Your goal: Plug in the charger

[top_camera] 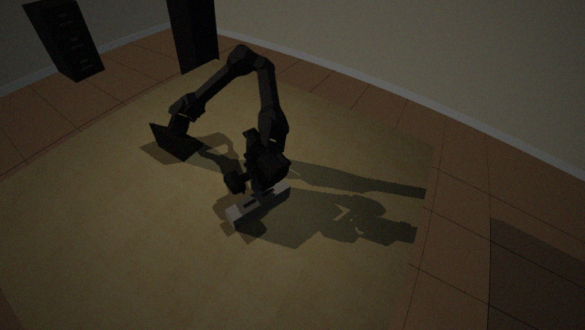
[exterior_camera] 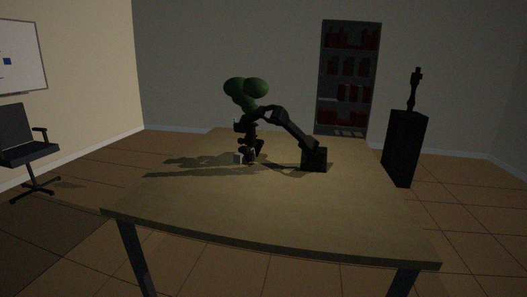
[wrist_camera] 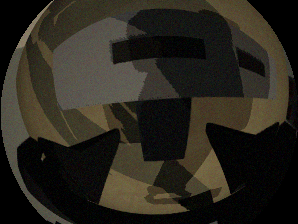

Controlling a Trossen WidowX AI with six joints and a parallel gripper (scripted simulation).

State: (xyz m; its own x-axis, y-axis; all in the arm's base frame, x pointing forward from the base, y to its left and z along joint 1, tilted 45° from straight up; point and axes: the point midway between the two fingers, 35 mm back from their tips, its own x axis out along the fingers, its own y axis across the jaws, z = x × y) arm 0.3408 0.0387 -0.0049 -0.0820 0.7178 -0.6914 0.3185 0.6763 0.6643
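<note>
Charger (wrist_camera: 165,137), apparently: dark block, centre of wrist frame. Hand (top_camera: 254,187) (exterior_camera: 252,156) (wrist_camera: 164,131): spread, empty. Hazard: off-centre closing, skewed prongs, shutter jammed.

Looks like matt, pale grey plastic on the power strip (top_camera: 282,188) (exterior_camera: 237,158) (wrist_camera: 85,67), smooth along the faces. Looks matt and black on the fingers (top_camera: 235,183) (exterior_camera: 259,148), metal or plastic hard to tell. Shows dark, dull surfaces on the arm (top_camera: 213,83) (exterior_camera: 291,127), without bright gloss. Reads as flat, faintly mottled matt board on the table top (top_camera: 122,246) (exterior_camera: 258,199), wood or laminate unclear. Resembles matt tile on the floor (top_camera: 458,254) (exterior_camera: 221,273); looks smooth and softly shaded on the green rounded shapes (exterior_camera: 255,88).
</note>
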